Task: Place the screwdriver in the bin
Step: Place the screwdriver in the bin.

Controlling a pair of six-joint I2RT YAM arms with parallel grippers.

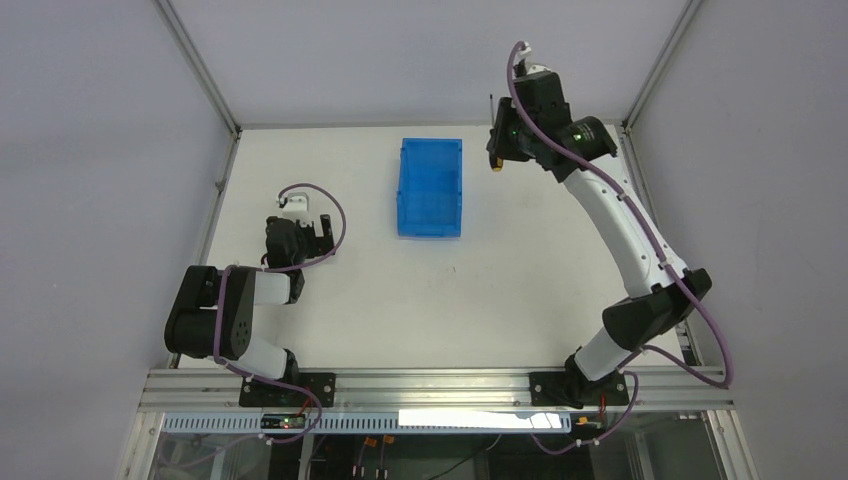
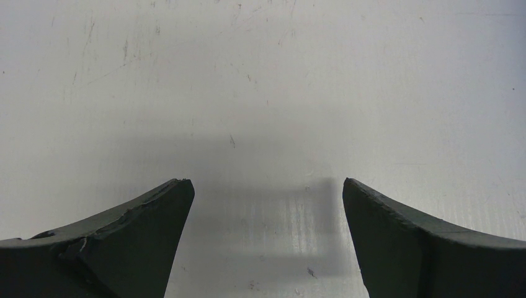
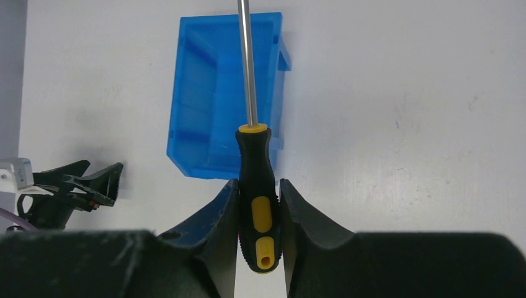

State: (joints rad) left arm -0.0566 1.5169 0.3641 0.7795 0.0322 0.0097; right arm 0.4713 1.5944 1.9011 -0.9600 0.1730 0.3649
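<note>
I had the right end effector (image 3: 257,184) clamped on the black and yellow handle of the screwdriver (image 3: 255,155), held up off the counter (image 1: 400,290) just to the right of the blue bin (image 1: 430,187) and not touching it. In the right wrist view the thin shaft crossed in front of the bin's open interior. The left end effector (image 2: 267,183) sat well apart on the bin's other side, fingers spread wide over the counter, gripping nothing.
</note>
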